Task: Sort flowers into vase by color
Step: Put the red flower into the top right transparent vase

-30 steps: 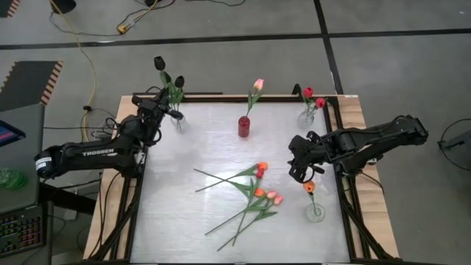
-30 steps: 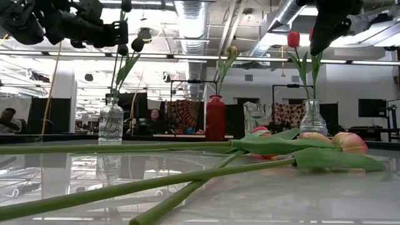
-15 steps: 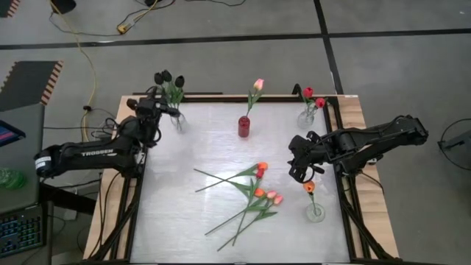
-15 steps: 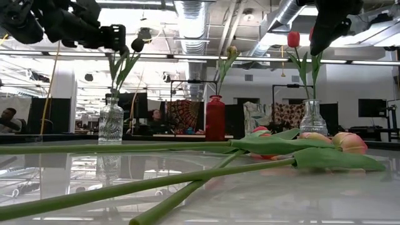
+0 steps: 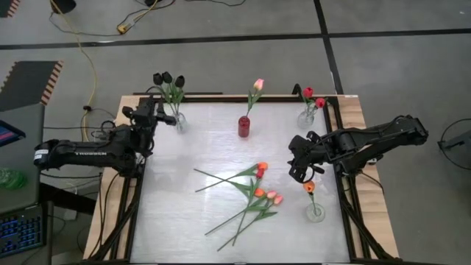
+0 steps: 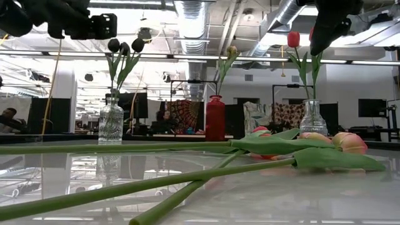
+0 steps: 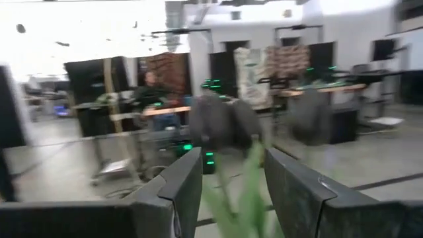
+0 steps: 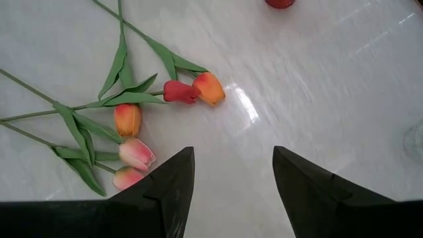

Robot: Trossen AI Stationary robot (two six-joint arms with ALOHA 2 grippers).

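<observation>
Flowers on the worktop, some in vases

The left claw is open beside the black tulips in their glass vase. Loose flowers lie mid-worktop. The right claw hangs open above, grasping nothing.

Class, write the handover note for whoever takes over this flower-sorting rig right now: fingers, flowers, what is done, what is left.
Left gripper: fingers open, empty, beside the clear vase at the back left corner.
Right gripper: fingers open, empty, hovering right of the loose pile.
Done: three black tulips stand in the back left vase; one pink tulip in the red vase; two red tulips in the back right vase; one orange tulip in the front right vase.
Left: the loose tulips lying mid-table (orange, pink, one red) to sort into matching vases.
</observation>
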